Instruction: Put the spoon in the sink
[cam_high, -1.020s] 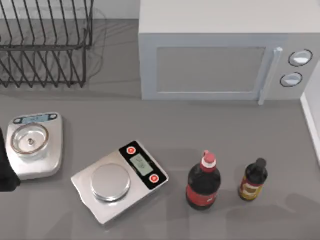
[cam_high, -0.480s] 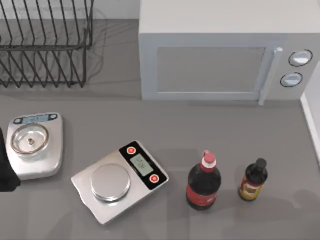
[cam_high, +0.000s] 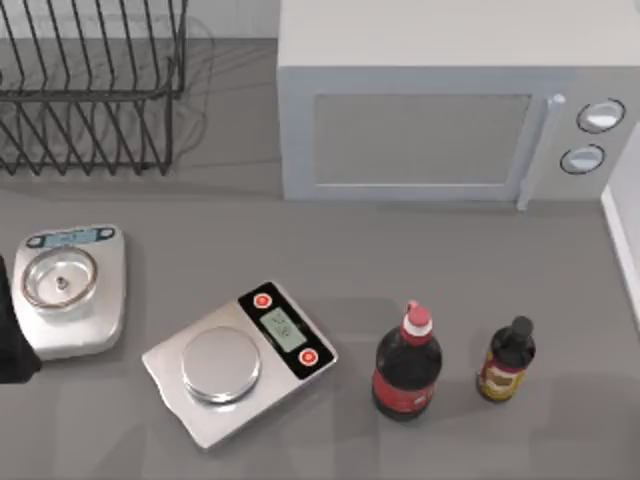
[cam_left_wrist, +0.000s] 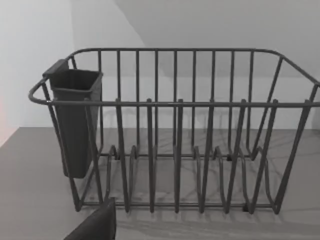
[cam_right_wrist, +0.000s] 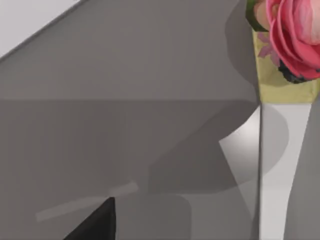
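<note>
The spoon and the sink are both out of view. In the top view a black part of my left arm (cam_high: 8, 335) sits at the table's left edge, beside a small scale. In the left wrist view a dark piece of my left gripper (cam_left_wrist: 95, 226) faces the wire dish rack (cam_left_wrist: 175, 130). A dark piece of my right gripper (cam_right_wrist: 95, 224) hangs over grey tabletop in the right wrist view, near a white edge.
A dish rack (cam_high: 90, 90) with a dark cutlery cup (cam_left_wrist: 75, 120) stands back left, a microwave (cam_high: 440, 110) back right. Two kitchen scales (cam_high: 70, 290) (cam_high: 240, 360) lie left and centre. A cola bottle (cam_high: 407, 365) and a small brown bottle (cam_high: 507, 362) stand front right. Pink flowers (cam_right_wrist: 295, 35) show in the right wrist view.
A faint shadow at the table's front right is still there. Nothing on the table has moved.
</note>
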